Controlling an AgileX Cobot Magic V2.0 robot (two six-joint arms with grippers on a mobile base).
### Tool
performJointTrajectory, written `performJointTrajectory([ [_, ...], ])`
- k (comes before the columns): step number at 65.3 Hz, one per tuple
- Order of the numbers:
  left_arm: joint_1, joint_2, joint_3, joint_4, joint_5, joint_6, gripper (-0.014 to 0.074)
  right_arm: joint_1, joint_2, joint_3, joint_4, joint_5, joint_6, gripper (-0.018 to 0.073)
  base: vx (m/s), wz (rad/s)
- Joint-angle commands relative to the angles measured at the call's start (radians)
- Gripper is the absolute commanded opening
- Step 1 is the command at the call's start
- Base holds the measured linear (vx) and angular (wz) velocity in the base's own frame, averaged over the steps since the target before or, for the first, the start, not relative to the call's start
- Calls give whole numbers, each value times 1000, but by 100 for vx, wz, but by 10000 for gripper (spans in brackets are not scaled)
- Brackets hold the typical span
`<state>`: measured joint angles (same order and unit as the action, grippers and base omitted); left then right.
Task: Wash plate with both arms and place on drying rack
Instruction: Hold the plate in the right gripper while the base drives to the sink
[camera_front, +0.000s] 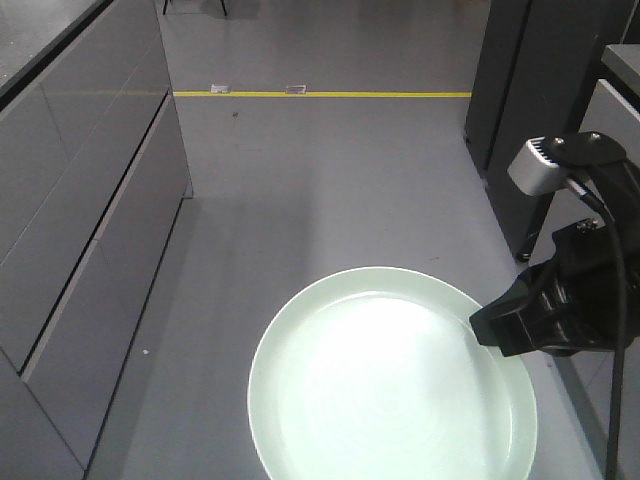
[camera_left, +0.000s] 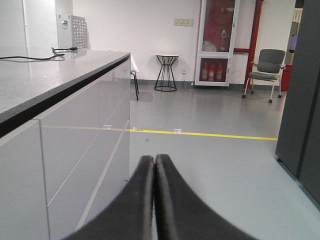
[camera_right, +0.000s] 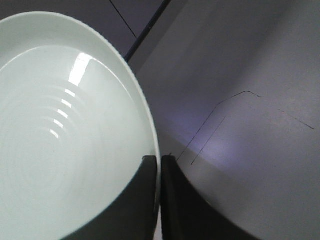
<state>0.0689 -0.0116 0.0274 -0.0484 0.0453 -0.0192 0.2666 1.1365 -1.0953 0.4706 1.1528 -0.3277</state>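
- Plate (camera_front: 390, 385), pale mint green, is hanging face-up over the grey floor (camera_front: 330, 180) in the front-facing view, resting on nothing; the right gripper (camera_front: 487, 328) is pinching its right rim, so the whole dish is stretching away to the left of those jaws; a light-grey camera box (camera_front: 537, 165) is sitting above that arm; grey cabinets (camera_front: 80, 200) are running down the left side and a yellow floor line (camera_front: 320, 95) is crossing beyond; no drying rack is showing.
- Left wrist view: the left gripper (camera_left: 154, 162) is pointing out over open floor beside a grey counter (camera_left: 45, 75); its two fingers are pressing flat together with nothing between them; the plate is not appearing here, so its direction from these jaws cannot be told.
- Right wrist view: the right gripper (camera_right: 159, 161) is clamping the plate's rim, one finger on the inner face, one on the outer side; the plate is filling the left half; being round, it is offering no long axis; judging from this, the free left rim is lying open for the empty left arm.
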Motion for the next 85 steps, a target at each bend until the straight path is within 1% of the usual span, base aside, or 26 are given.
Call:
performJointTrajectory([
  [1,-6,-14,-27,-2,-76,-7,-6,0,-21,-23,37,-35,-10,-8,25,-4],
  [85,-6,-14,-27,-2,-76,-7,-6,0,-21,-23,37,-35,-10,-8,24,-11],
])
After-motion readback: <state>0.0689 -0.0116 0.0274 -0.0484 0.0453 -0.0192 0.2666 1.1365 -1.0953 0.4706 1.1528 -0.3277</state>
